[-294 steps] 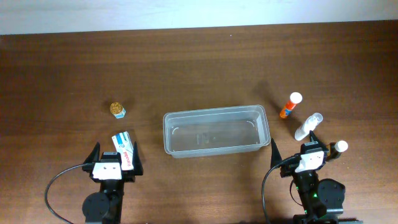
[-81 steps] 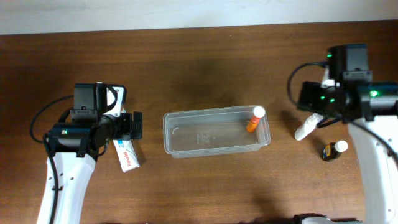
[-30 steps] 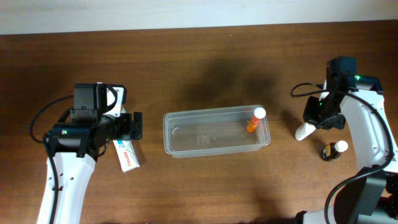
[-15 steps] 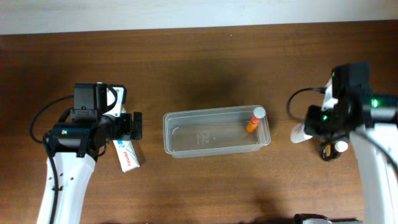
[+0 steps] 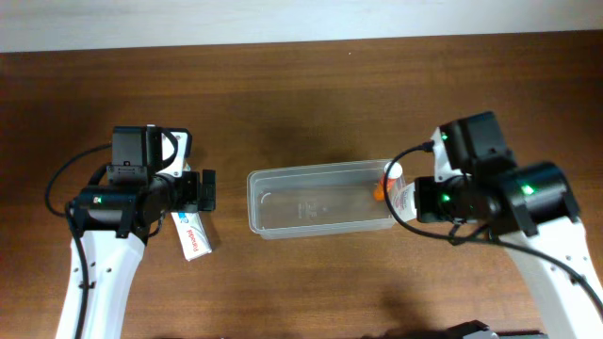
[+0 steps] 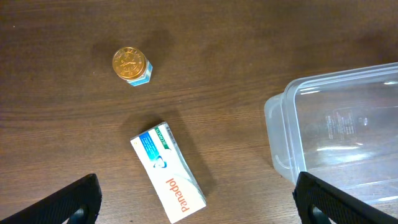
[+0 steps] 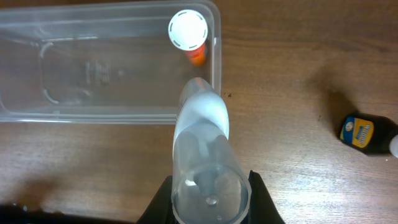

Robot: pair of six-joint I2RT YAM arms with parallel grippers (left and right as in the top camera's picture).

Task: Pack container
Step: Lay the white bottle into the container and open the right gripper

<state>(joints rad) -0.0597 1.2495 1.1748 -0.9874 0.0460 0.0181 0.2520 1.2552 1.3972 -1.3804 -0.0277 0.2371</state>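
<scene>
Overhead: wooden table (image 5: 301,94), pale wall (image 5: 301,19); right hand (image 7: 209,198) clamps bottle (image 7: 202,124), left hand (image 6: 196,198) gapes empty.

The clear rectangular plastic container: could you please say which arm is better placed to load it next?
Right: the right tool grips a clear cylindrical bottle at the container's right end; the left tool hangs open, empty.

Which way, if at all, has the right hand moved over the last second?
Yes. The right hand, gripping the clear bottle, has swung left in the overhead view, from well off the container's right end up to that end.
</scene>
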